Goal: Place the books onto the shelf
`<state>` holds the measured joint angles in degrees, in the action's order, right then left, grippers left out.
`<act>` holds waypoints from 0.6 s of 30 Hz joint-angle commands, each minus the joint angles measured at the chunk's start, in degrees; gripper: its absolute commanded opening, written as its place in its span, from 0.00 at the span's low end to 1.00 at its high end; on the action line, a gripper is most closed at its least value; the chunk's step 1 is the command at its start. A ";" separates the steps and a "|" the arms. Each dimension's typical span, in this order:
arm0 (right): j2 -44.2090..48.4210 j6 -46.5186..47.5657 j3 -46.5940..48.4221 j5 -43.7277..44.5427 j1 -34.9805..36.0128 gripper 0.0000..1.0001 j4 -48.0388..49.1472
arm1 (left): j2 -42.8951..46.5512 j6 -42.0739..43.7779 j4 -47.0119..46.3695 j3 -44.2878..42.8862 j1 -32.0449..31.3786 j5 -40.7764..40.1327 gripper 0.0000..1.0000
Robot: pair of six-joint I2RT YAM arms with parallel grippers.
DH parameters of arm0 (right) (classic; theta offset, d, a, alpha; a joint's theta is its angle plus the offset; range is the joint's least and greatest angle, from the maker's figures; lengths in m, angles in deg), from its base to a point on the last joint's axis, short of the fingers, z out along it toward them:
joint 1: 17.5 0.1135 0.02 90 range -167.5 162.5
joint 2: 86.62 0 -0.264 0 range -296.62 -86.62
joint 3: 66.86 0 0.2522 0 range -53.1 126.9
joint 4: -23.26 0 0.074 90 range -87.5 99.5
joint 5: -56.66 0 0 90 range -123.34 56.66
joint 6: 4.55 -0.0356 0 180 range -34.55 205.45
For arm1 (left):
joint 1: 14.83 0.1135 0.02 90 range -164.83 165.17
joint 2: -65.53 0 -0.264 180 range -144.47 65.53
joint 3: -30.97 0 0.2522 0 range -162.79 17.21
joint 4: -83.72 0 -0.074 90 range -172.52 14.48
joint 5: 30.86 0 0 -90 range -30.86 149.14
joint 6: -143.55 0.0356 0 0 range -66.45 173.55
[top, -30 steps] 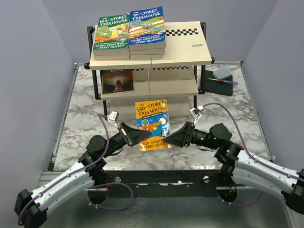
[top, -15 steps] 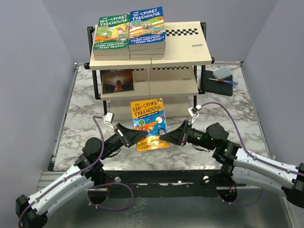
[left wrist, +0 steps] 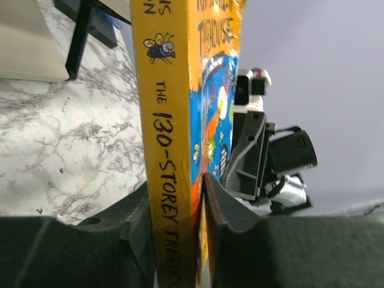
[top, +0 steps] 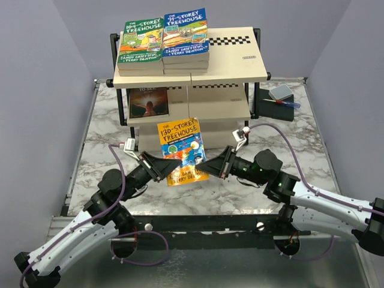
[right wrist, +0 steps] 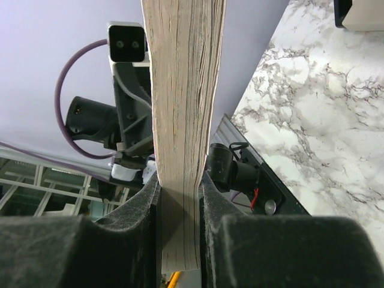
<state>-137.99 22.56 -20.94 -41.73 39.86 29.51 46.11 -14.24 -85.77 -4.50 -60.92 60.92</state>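
Two arms, one book between them. The orange book (top: 180, 151), "130-Storey Treehouse", is held up over the near middle of the desk (top: 108, 135), just in front of the shelf (top: 231, 57), cover up, top tilted left.

Left fingers (top: 170, 165) are at its lower spine side; the wrist view has both fingers (left wrist: 216, 207) loosening around the yellow spine. Right fingers (top: 211, 163) pinch the lower page-edge side, narrow, both pressed on the paper block (right wrist: 183, 120).

Shelf: three tiers. Top tier, far left: two stacks side by side, green book (top: 141, 39) on the left one, blue book (top: 186, 31) on the right one. Books per stack hard to count from above, a few each. Middle tier, left: one dark book (top: 148, 103), lying flat.

Desk, far right of the shelf: a flat black notebook (top: 276, 103) with a small grey box and a blue-handled tool on it.
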 commanded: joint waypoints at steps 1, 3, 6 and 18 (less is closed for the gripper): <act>-0.83 2.99 4.54 4.92 0.91 0.01 -1.80 | -0.67 7.95 14.95 -5.08 0.21 -9.03 0.46; -1.27 3.64 6.17 6.32 0.91 0.01 -2.93 | -0.38 10.29 19.31 -7.62 0.21 -11.53 0.57; -2.38 3.79 8.49 8.08 0.89 0.01 -3.72 | 0.04 14.18 26.44 -12.50 0.21 -16.37 0.65; -11.88 6.61 17.96 11.65 0.07 0.01 -0.75 | -0.66 32.41 42.16 -31.26 0.26 -32.00 0.99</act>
<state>-146.97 27.43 -8.28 -32.63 40.54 23.06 45.68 8.38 -50.32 -31.54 -60.96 36.83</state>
